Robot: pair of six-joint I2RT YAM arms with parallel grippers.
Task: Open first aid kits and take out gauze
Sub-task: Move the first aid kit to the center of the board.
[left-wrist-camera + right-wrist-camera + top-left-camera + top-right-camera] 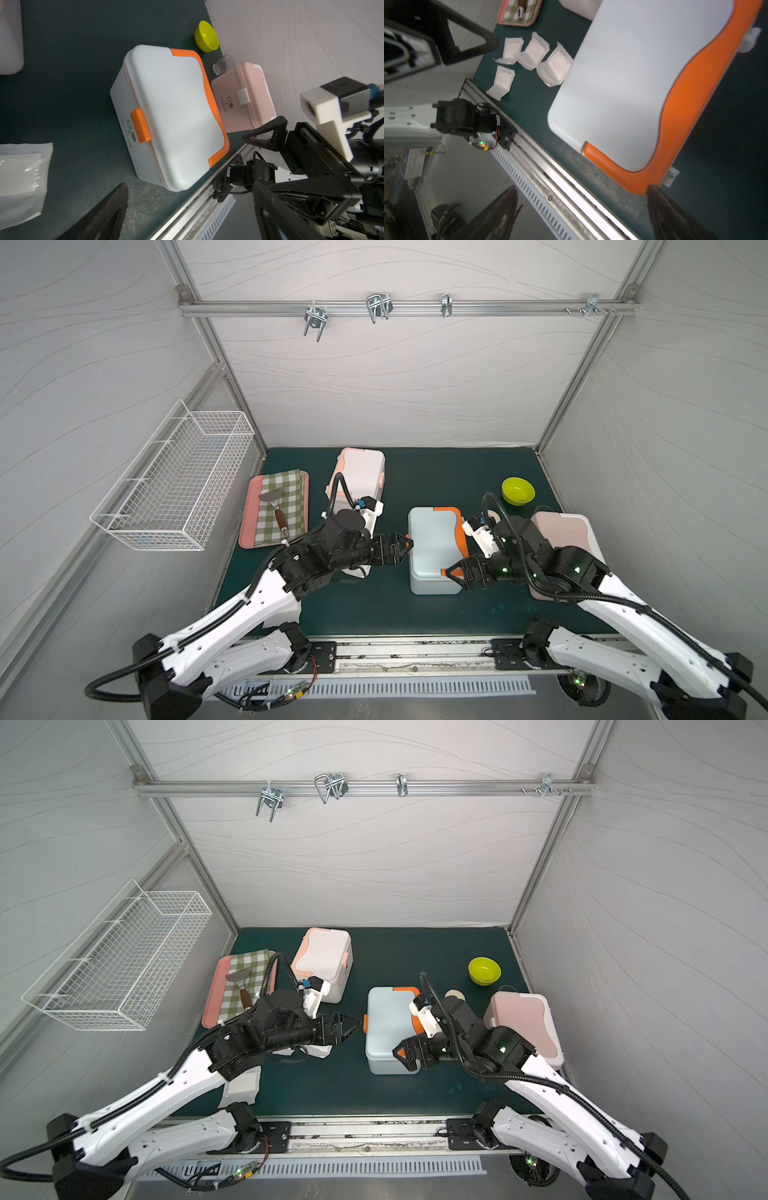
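The light blue box (430, 560) stands between the left tool (404, 548) and the right tool (454, 573), blocking each one's way forward. Bare desk (374, 614) lies free beside both; gauze pads (533, 52) lie behind the left tool.

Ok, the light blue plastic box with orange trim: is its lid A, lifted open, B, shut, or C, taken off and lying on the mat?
B: the light blue plastic box has its lid flat on the base, the orange latch across the seam.
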